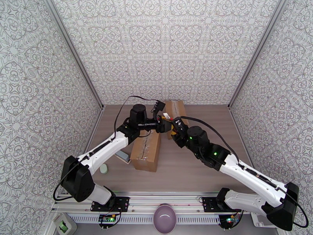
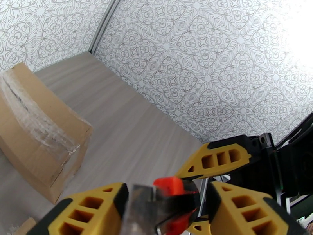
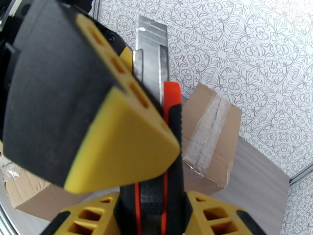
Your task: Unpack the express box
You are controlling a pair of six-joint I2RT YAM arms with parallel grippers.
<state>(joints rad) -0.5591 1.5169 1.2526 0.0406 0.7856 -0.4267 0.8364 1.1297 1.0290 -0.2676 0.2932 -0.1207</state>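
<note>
Two taped cardboard boxes lie on the table: a near one [image 1: 146, 151] and a far one [image 1: 176, 110]. The grippers meet above the gap between them, both on an orange and black utility knife [image 3: 170, 161] with its blade [image 3: 150, 55] out. My right gripper [image 3: 156, 218] is shut on the knife's handle. My left gripper [image 2: 168, 210] has its fingers [image 3: 117, 114] closed on the blade end [image 2: 172, 200]. A taped box [image 2: 35, 126] lies beyond the left gripper, and another taped box [image 3: 211, 130] stands behind the knife.
A small teal object [image 1: 122, 156] and a pale round lid [image 1: 103, 168] lie left of the near box. A purple bowl [image 1: 164, 219] sits at the near edge between the arm bases. Patterned walls close in the table on three sides.
</note>
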